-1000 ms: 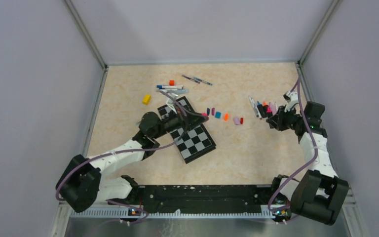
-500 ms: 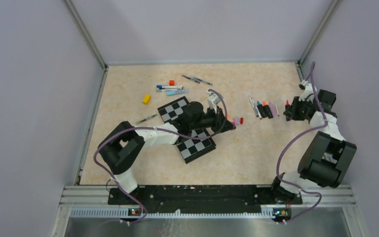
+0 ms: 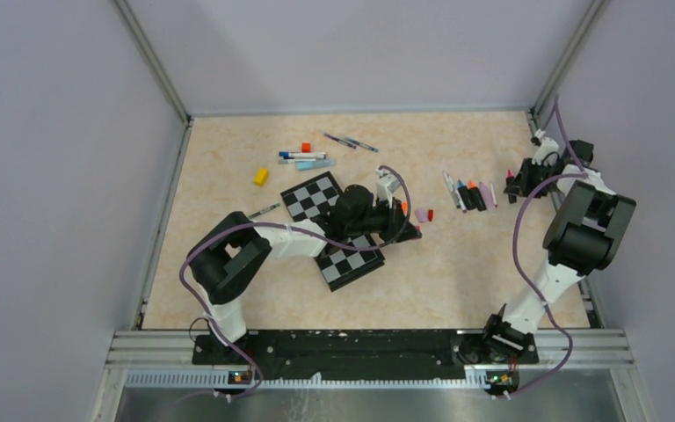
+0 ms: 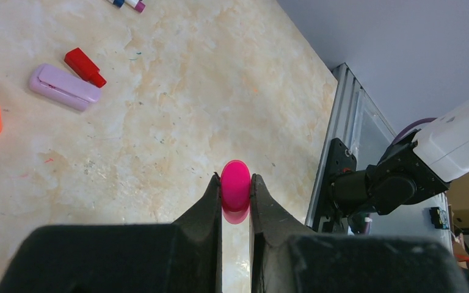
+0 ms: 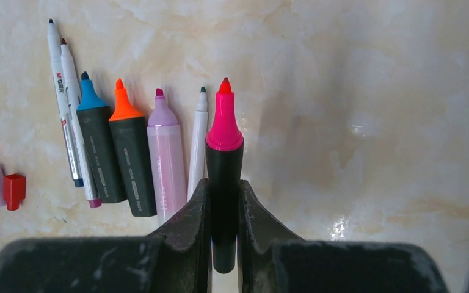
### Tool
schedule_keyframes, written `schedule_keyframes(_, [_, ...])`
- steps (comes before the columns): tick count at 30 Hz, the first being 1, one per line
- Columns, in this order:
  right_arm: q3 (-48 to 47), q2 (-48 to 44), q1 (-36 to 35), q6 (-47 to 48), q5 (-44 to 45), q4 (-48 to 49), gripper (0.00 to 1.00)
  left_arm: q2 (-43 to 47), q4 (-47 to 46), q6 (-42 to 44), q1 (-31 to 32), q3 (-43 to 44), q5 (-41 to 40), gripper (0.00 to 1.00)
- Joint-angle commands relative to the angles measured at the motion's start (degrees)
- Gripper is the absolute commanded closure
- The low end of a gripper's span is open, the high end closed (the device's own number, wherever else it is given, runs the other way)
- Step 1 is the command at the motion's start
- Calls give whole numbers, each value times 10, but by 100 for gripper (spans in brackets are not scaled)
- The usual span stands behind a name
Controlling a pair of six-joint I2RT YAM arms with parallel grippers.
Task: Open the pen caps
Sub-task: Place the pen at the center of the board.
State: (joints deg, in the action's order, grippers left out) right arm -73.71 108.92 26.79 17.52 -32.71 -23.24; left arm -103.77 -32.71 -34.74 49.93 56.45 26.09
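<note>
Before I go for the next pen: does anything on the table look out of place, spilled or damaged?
Nothing serious. The left hand grips a pink cap, the right hand an uncapped pink-tipped marker. Oddities: faint ink flecks on the table near the lilac cap, and the checkered boards sit skewed to the table edges.

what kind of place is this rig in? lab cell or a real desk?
Most likely an enclosed lab test cell: plain walls on metal frame posts box in the table, a robot mounting rail runs along the near edge, and a checkerboard lies on top.
</note>
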Motion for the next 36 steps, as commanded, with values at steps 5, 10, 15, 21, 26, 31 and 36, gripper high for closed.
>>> schedule_keyframes(5, [-54, 51, 4, -4, -49, -31, 89, 0, -7, 6, 2, 24, -8, 100])
schedule_keyframes(10, [-63, 66, 4, -8, -56, -40, 82, 6, 0, 9, 3, 22, -13, 100])
schedule_keyframes(15, [-66, 64, 4, -10, -68, -48, 74, 16, 8, 12, 7, 20, -19, 100])
schedule_keyframes(21, [-65, 47, 4, -8, -67, -51, 67, 28, 13, 13, 14, 14, -29, 100])
schedule_keyframes(26, [-55, 16, 4, -1, -63, -49, 64, 35, 21, 17, 22, 13, -42, 100])
schedule_keyframes(31, [-38, -21, 4, 7, -65, -49, 63, 32, 36, 25, 29, 27, -54, 100])
schedule_keyframes(36, [-16, -61, 4, 15, -76, -50, 62, 27, 56, 36, 38, 45, -72, 100])
